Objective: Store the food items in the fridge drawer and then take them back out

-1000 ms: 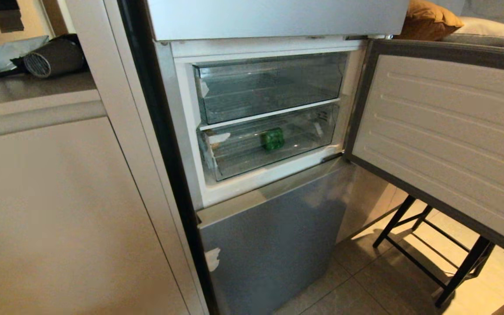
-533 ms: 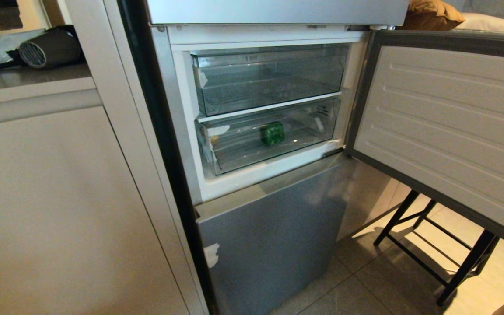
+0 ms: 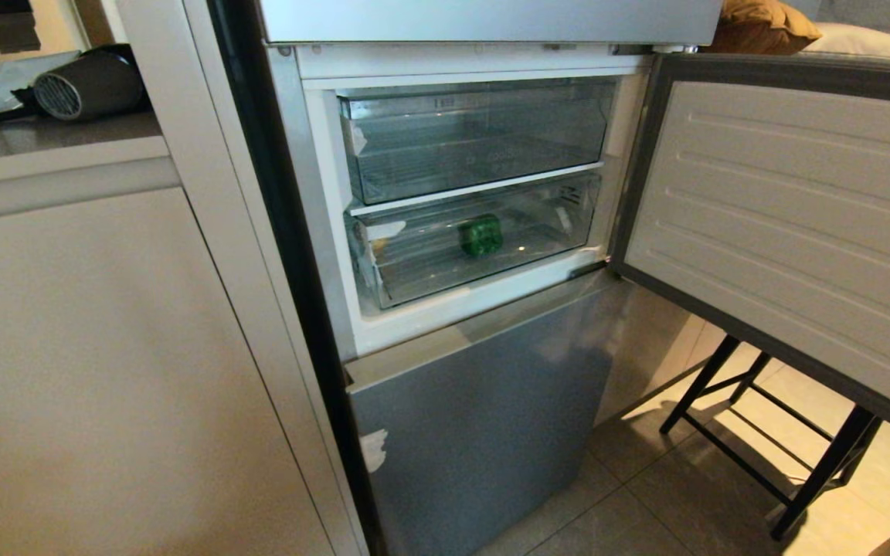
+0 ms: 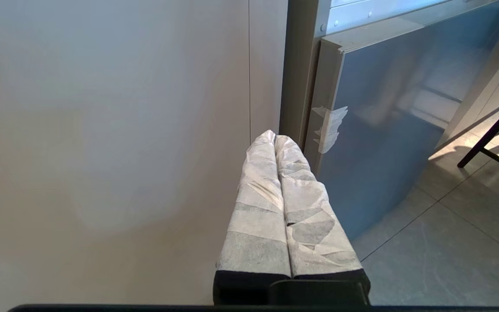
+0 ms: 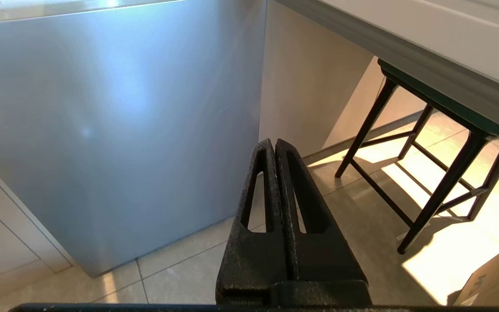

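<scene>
Over the last second the whole head view has slid: the fridge compartment sits higher in the frame than it did, then settles, which reads as the torso moving the camera rather than anything in the fridge shifting; the robot looks to be lining itself up with the drawers, and no reach has begun. On the left, a dark hair dryer (image 3: pixel 86 86) lies on the surface (image 3: pixel 43 147) above the beige cabinet door (image 3: pixel 105 371). The left gripper (image 4: pixel 274 139), fingers wrapped in white and pressed together, holds nothing and hangs low by the cabinet. In the middle, the upper clear drawer (image 3: pixel 476 139) appears empty, while the lower fridge drawer (image 3: pixel 414 262), pushed in, holds the green bell pepper (image 3: pixel 480 235); no potato can be made out. Rightward, the right gripper (image 5: pixel 274 145), fingers closed on nothing, faces the silver lower fridge panel (image 5: pixel 102 130), and the open fridge door (image 3: pixel 785 232) swings out over a black stool (image 3: pixel 785 448).
</scene>
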